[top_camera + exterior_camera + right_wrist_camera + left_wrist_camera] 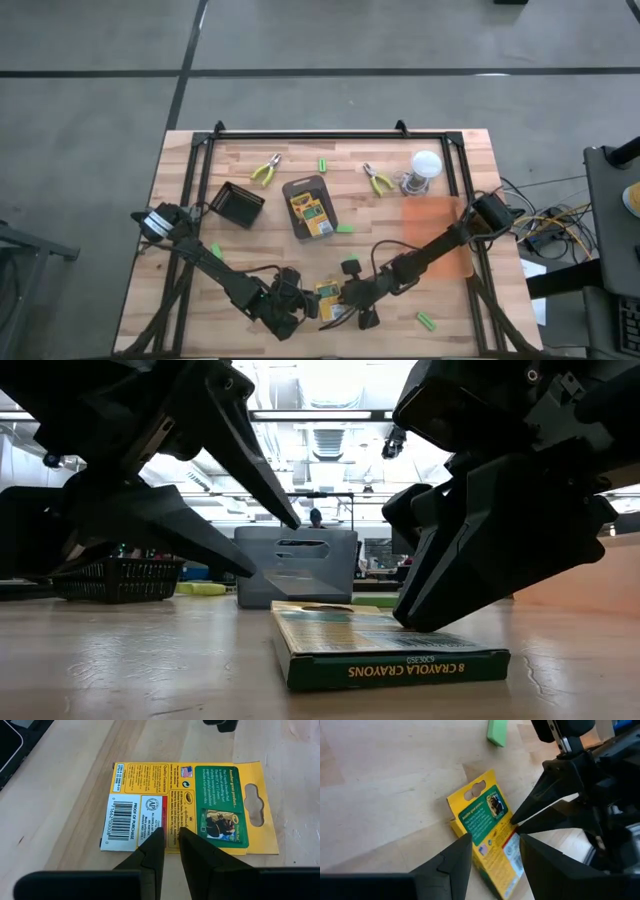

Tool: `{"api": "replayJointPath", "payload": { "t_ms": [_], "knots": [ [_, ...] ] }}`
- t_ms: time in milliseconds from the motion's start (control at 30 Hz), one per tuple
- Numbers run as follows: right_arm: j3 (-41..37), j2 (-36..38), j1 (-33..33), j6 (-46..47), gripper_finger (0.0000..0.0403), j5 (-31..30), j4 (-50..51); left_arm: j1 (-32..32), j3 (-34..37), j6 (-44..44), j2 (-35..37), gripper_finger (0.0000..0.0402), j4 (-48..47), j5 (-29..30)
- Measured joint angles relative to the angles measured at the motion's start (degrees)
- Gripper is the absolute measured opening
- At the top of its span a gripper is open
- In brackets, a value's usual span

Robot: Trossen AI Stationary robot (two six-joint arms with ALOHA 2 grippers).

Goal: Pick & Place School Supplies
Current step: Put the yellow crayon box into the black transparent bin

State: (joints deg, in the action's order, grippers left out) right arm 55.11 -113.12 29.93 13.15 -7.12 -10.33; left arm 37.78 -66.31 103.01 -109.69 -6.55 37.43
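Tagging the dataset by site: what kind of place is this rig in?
Probably an indoor lab or workshop. A light wooden table with a black metal frame stands on a grey concrete floor. Rows of bright ceiling lights hang over cluttered benches behind it, and loose cables trail off beside the table.

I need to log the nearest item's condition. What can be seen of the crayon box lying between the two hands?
The crayon box is a flat yellow-and-green card pack lying back-up on the wooden table, showing barcode, print and a hang-tab slot. It looks intact. The right hand, shut, rests its tips on it; the left hand is in the air above and to the left of it, part open.
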Motion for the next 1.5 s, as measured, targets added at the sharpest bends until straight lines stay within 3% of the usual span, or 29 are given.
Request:
{"api": "replayJointPath", "payload": {
  "t_ms": [600, 833, 1500],
  "knots": [
    [0.02, 0.37, 0.04, 1.49, 0.0057, 0.19, 2.29, -0.57, 0.03, 7.92, -0.55, 0.017, 1.17, -3.27],
    [0.04, 0.37, 0.04, 2.03, 0.0057, 0.16, 2.59, -1.54, -0.05, 13.57, -3.93, 0.0169, 2.89, -10.18],
    [0.04, 0.37, 0.04, 2.08, 0.0057, 0.18, 2.62, -4.31, -0.01, 7.28, -3.43, 0.017, 0.57, -7.35]
  ]
}}
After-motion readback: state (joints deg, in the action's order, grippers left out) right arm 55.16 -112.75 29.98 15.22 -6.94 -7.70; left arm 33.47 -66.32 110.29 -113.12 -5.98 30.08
